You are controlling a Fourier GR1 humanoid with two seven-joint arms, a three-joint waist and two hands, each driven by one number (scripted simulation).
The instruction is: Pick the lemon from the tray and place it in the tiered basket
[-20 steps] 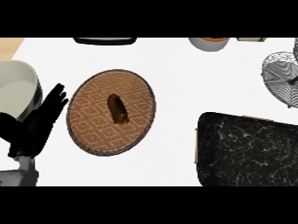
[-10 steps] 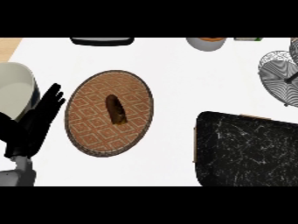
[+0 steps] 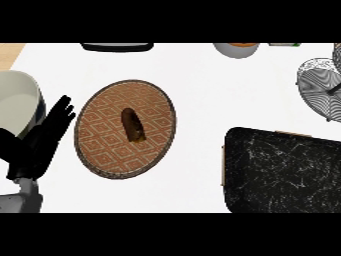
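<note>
The lemon [image 3: 132, 124] — you see it as a dark brown oblong — lies near the middle of the patterned round tray [image 3: 99, 145]. Just left of that tray your left hand [image 3: 34, 145] rests with fingers straight, holding nothing. The tiered basket [image 3: 334, 87] stands far right on the tabletop [image 3: 202, 80].

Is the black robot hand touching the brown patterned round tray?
Apart. Head view: white counter shows between the black left hand and the brown patterned round tray.
</note>
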